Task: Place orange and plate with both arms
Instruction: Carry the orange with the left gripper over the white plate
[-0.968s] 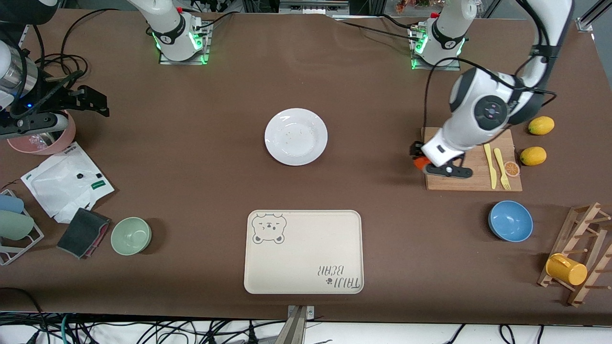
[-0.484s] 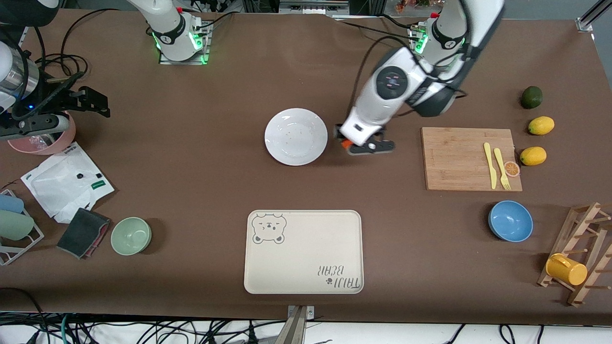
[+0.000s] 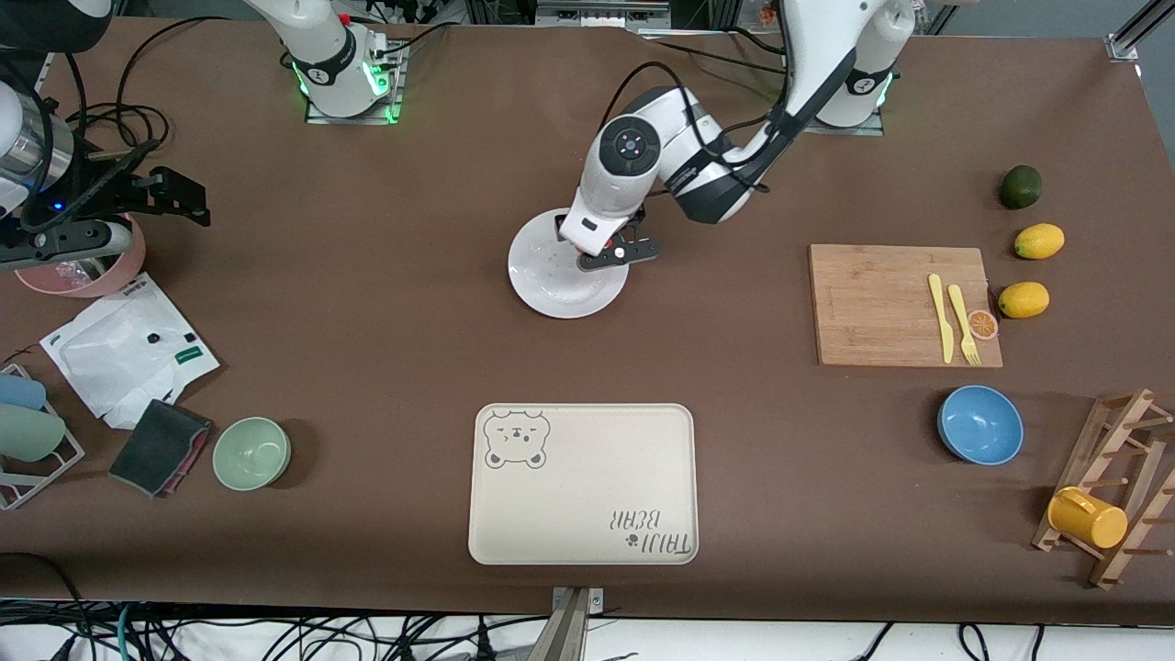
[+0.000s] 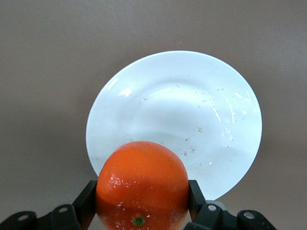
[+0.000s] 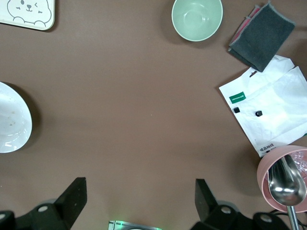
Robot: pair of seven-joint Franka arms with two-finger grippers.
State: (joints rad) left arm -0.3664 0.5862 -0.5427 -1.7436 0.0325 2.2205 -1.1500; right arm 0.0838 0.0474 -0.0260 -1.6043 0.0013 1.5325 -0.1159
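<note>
Seen from the front, the left gripper [image 3: 606, 250] hangs over the plate [image 3: 551, 280] at the table's middle, over the rim toward the left arm's end — the orange itself hidden under the wrist.

In the left wrist view, the orange [image 4: 142, 184] sits clamped between both fingers [image 4: 85, 205], above the plate's [image 4: 192, 105] edge.

In the right wrist view, the right gripper [image 5: 139, 203] waits with fingers spread wide — empty, above bare table near a pink bowl [image 5: 278, 165].
</note>
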